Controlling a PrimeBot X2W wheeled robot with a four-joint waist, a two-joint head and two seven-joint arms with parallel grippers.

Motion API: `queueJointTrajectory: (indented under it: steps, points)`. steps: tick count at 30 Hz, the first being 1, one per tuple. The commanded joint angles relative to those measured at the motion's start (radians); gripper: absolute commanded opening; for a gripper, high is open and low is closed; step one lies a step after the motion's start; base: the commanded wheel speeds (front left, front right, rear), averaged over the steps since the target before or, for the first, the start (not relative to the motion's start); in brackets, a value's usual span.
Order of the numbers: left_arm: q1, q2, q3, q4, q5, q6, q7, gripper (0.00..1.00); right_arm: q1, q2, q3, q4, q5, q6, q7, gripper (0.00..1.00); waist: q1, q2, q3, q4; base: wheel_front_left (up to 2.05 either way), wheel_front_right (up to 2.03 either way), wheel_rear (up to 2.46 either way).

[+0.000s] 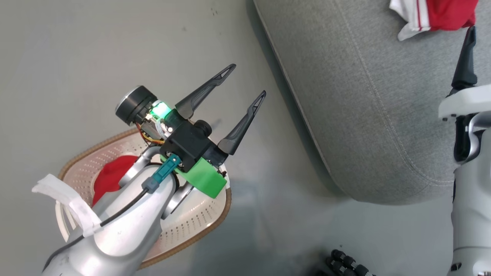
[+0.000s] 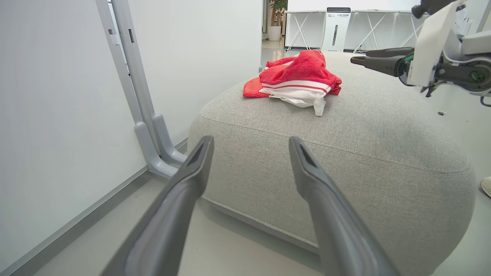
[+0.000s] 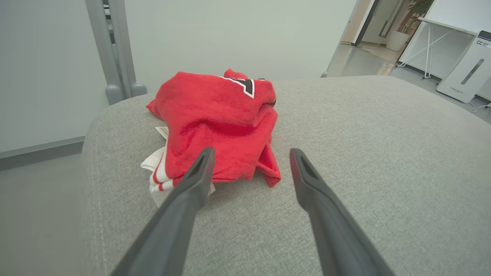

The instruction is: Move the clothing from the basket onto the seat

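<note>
The cream basket (image 1: 191, 218) stands on the floor at the lower left, under my left forearm. A red garment (image 1: 109, 176) lies inside it, partly hidden by the arm. My left gripper (image 1: 249, 79) is open and empty, held above the floor between the basket and the grey seat (image 1: 364, 96). More red and white clothing (image 1: 441, 15) lies bunched on the seat. My right gripper (image 3: 251, 153) is open and empty, low over the seat, with the clothing (image 3: 218, 122) just beyond its fingertips. In the left wrist view the clothing (image 2: 297, 78) lies to the left of the right gripper (image 2: 358, 56).
A grey metal post (image 2: 145, 126) stands against the white wall left of the seat. A white device (image 2: 335, 28) and tables stand far behind. A shoe tip (image 2: 486, 186) shows at the right edge. A dark wheel of my base (image 1: 345, 264) sits on the floor.
</note>
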Motion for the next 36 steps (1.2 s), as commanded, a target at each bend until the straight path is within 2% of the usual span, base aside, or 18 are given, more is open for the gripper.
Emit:
queueJointTrajectory:
  steps: [1,10,18,29,36]
  points:
    - [0.018,-0.004,0.007,0.000,-0.005,0.004,-0.003,1.00,0.029,-0.001,0.014,-0.015,0.010,-0.001,-0.002,1.00,0.0000,0.0088,-0.056,0.005,0.00,0.00,0.00]
    - [0.087,-0.044,0.050,0.000,-0.016,0.013,-0.004,1.00,0.135,0.006,0.146,-0.136,0.059,-0.001,-0.002,1.00,0.0000,0.0088,-0.154,0.060,0.00,0.00,0.00]
    - [0.163,-0.081,0.118,0.014,-0.024,0.013,-0.004,1.00,0.194,0.008,0.258,-0.198,0.097,-0.001,-0.002,1.00,0.0000,0.0088,-0.234,0.158,0.00,0.00,0.00]
    - [0.277,-0.112,0.285,0.027,-0.029,0.018,-0.004,1.00,0.285,0.012,0.355,-0.243,0.112,-0.001,-0.002,1.00,0.0000,0.0088,-0.335,0.294,0.00,0.00,0.00]
    - [0.361,-0.124,0.420,0.028,-0.030,0.027,-0.004,1.00,0.344,0.014,0.370,-0.271,0.122,-0.001,-0.002,1.00,0.0000,0.0088,-0.385,0.339,0.00,0.00,0.00]
